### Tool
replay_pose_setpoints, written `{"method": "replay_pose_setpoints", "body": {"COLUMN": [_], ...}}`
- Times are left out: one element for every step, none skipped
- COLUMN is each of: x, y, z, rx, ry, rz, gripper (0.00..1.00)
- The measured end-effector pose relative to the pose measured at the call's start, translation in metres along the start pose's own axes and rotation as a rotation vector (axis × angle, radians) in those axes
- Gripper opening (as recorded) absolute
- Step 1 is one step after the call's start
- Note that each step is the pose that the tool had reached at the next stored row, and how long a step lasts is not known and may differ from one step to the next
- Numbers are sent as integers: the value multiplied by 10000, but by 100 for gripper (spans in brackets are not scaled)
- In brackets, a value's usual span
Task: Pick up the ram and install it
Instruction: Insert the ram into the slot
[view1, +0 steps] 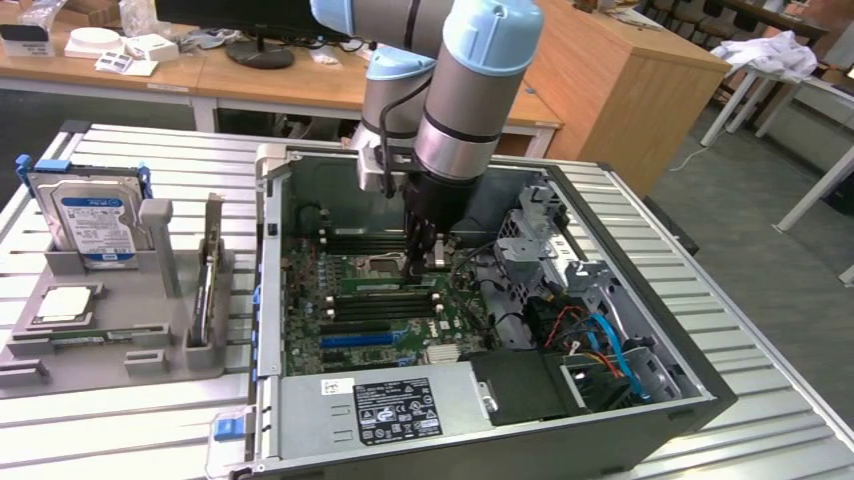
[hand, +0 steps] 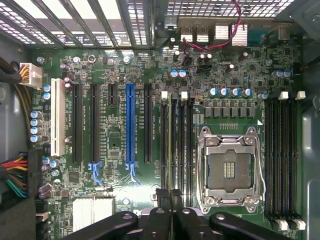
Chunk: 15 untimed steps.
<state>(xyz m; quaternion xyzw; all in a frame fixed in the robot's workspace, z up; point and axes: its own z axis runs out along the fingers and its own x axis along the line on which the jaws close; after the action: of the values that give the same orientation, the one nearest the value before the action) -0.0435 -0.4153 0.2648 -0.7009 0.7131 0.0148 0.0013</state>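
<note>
Ram: thin flat stick ram, held on edge between the gripper's fingertips, just over the memory slots.
Gripper: dark fingers closed on the ram, low inside the case, over the black memory slots beside the metal-framed socket.
Holder: carries an upright silver-and-blue hard drive and a flat square silver chip.
Case: open metal box on the slatted desk; inside it, a green motherboard and coloured cables.
</note>
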Motion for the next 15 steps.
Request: {"method": "replay_pose_setpoints", "body": {"x": [1,1,1,1,1,2,2,2,2,2,2,2,2,3,3], "y": [0,0,-1,-1,-1,-1,-1,-1,-1,-1,-1,-1,-1,-1,-2], "z": [2,7,12,18,24,31,37,43,50,56,61,66,72,76,82], "rx": [0,4,9,13,18,23,28,34,40,45,48,50,51,52,54], "ry": [0,-1,-1,0,0,0,0,0,-1,-1,-1,-1,-1,-1,-1], "rz": [0,0,-1,-2,-2,-1,0,-1,-1,-1,-1,-1,-1,-1,-2], "gripper": [12,12,12,12,12,12,12,12,12,12,12,12,12,12,12]}}
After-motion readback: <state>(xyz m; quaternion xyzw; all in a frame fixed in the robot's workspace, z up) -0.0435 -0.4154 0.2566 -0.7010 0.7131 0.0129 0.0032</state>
